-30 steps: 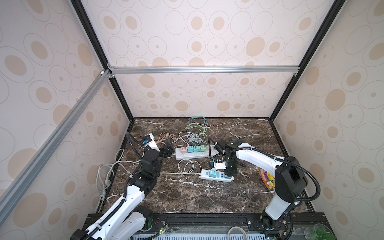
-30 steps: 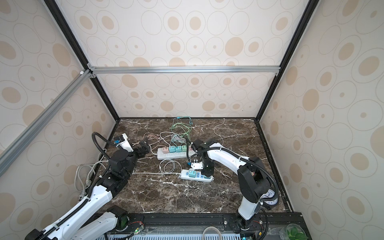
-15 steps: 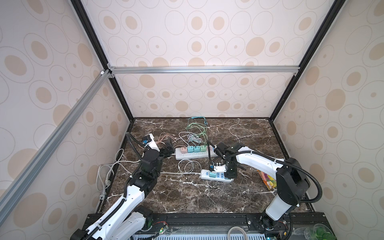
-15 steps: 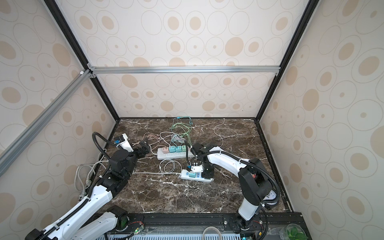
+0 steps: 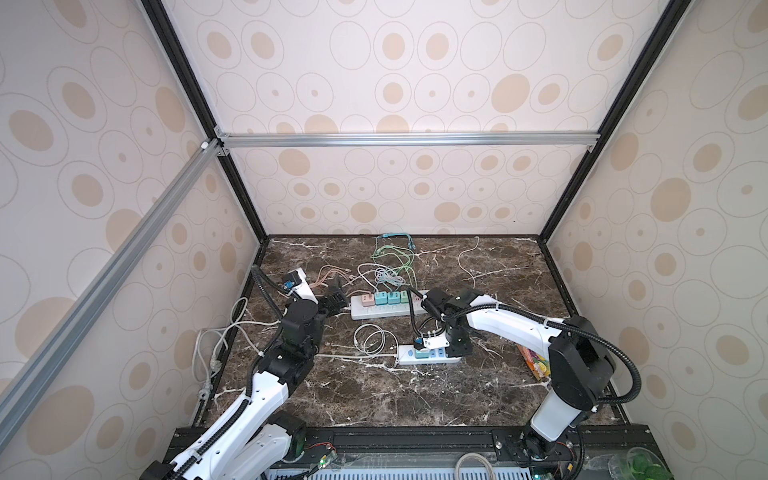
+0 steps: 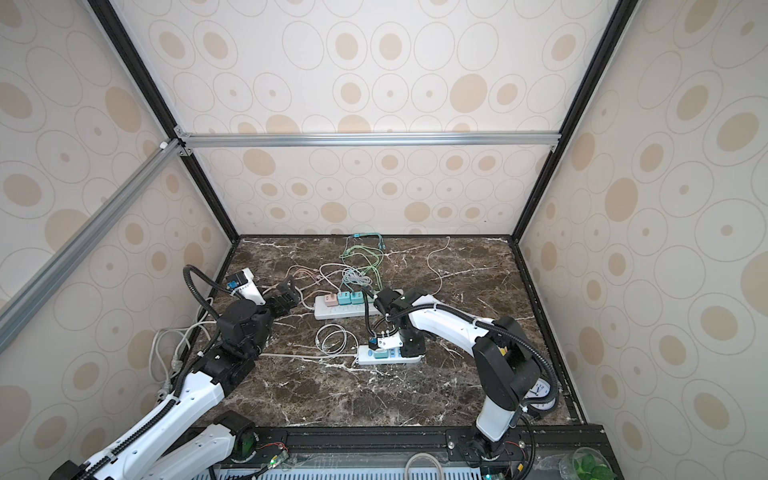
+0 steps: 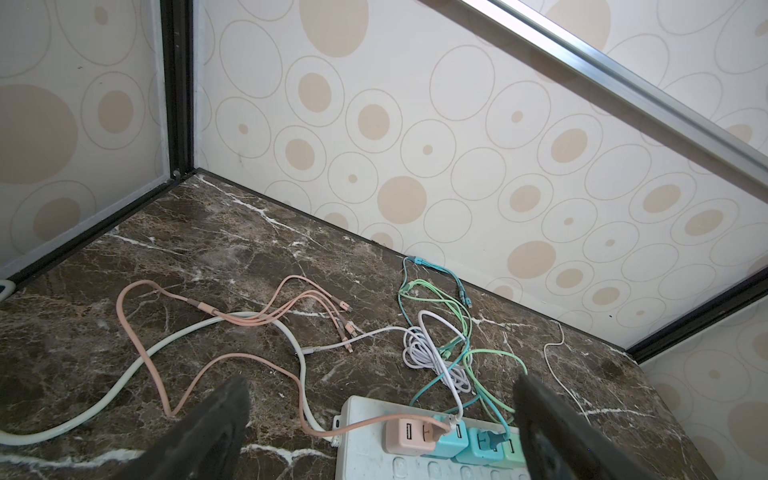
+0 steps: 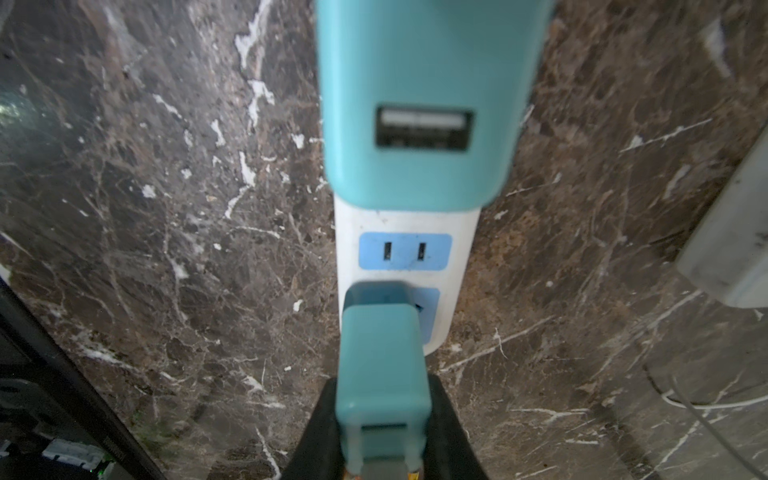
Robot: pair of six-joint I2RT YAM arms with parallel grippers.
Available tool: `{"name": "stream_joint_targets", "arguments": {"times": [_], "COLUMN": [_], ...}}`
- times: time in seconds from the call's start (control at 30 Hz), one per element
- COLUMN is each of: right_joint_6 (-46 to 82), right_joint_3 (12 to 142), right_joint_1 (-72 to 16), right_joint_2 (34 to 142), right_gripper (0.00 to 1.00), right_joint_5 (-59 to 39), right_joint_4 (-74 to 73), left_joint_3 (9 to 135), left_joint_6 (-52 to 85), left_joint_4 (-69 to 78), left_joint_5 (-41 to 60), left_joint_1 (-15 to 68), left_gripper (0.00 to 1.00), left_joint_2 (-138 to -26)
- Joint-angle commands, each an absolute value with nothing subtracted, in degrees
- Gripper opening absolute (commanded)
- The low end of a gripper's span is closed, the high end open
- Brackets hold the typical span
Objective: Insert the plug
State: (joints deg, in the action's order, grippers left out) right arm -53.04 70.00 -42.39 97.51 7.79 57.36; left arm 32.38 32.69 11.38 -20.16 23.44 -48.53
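Observation:
My right gripper (image 8: 382,415) is shut on a teal plug (image 8: 382,361), one black finger on each side. The plug stands over the end socket of a small white power strip (image 8: 405,220); its prongs are hidden. Beside it is a free blue socket (image 8: 405,251), then another teal charger (image 8: 428,83) sitting in the strip. In both top views this gripper (image 5: 455,347) (image 6: 409,347) covers the right end of the small strip (image 5: 405,354) (image 6: 365,354). My left gripper (image 7: 380,388) (image 5: 336,297) is open and holds nothing, just left of the long white strip (image 7: 374,457).
The long strip (image 5: 386,311) carries a pink charger (image 7: 409,434) and several teal ones, with a tangle of pink, white and green cables (image 7: 432,345) behind it. A white cable coil (image 5: 372,338) lies left of the small strip. A colourful packet (image 5: 534,365) lies by the right wall.
My right gripper has come slightly down and left with the teal plug, still over the right end of the small strip. The left arm has not moved.

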Motion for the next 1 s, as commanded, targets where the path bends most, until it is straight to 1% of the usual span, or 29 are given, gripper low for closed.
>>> {"name": "stream_joint_targets", "arguments": {"times": [0.0,0.03,0.07,0.1,0.13,0.17,0.2,0.23,0.5,0.67,0.8,0.97], "right_joint_6": [-54.6,-53.9,-53.3,-52.4,-51.8,-51.4,-50.9,-50.2,-49.2,-47.6,-47.2,-45.4], "right_joint_3": [70.4,70.8,71.1,71.1,70.9,70.7,70.5,70.3,68.5,69.2,69.8,73.1], "right_joint_1": [-43.6,-43.6,-43.6,-43.7,-43.6,-43.6,-43.6,-43.6,-43.3,-40.7,-39.5,-34.6], "right_joint_2": [99.9,100.0,99.8,99.6,99.3,98.8,98.4,97.8,92.3,90.9,90.6,89.4], "right_gripper": [0.08,0.11,0.17,0.27,0.40,0.59,0.93,1.00,1.00,0.99,0.99,1.00], "right_joint_5": [3.7,3.2,3.0,3.0,3.0,3.1,3.4,3.6,1.5,0.1,2.7,3.8], "right_joint_4": [56.6,57.4,58.0,58.2,58.4,58.7,58.7,58.8,62.1,66.1,70.5,74.9], "left_joint_3": [32.8,32.8,32.9,32.9,32.9,32.9,32.9,32.9,32.9,33.0,33.5,33.9], "left_joint_6": [31.7,31.6,31.6,31.6,31.6,31.6,31.6,31.5,31.5,31.0,30.4,29.4], "left_joint_4": [10.7,10.6,10.5,10.5,10.6,10.6,10.7,10.8,11.5,11.7,11.7,11.7], "left_joint_5": [-21.8,-21.9,-21.9,-22.0,-22.0,-22.1,-22.1,-22.1,-21.5,-21.6,-21.9,-23.2], "left_joint_1": [22.9,22.9,22.8,22.9,22.9,22.9,22.9,22.9,22.9,22.8,22.7,22.6], "left_gripper": [0.98,0.98,0.98,0.98,0.98,0.99,0.98,0.98,0.98,0.98,0.98,0.98], "left_joint_2": [-47.6,-47.6,-47.6,-47.6,-47.6,-47.6,-47.6,-47.7,-48.8,-49.0,-49.1,-49.1]}}
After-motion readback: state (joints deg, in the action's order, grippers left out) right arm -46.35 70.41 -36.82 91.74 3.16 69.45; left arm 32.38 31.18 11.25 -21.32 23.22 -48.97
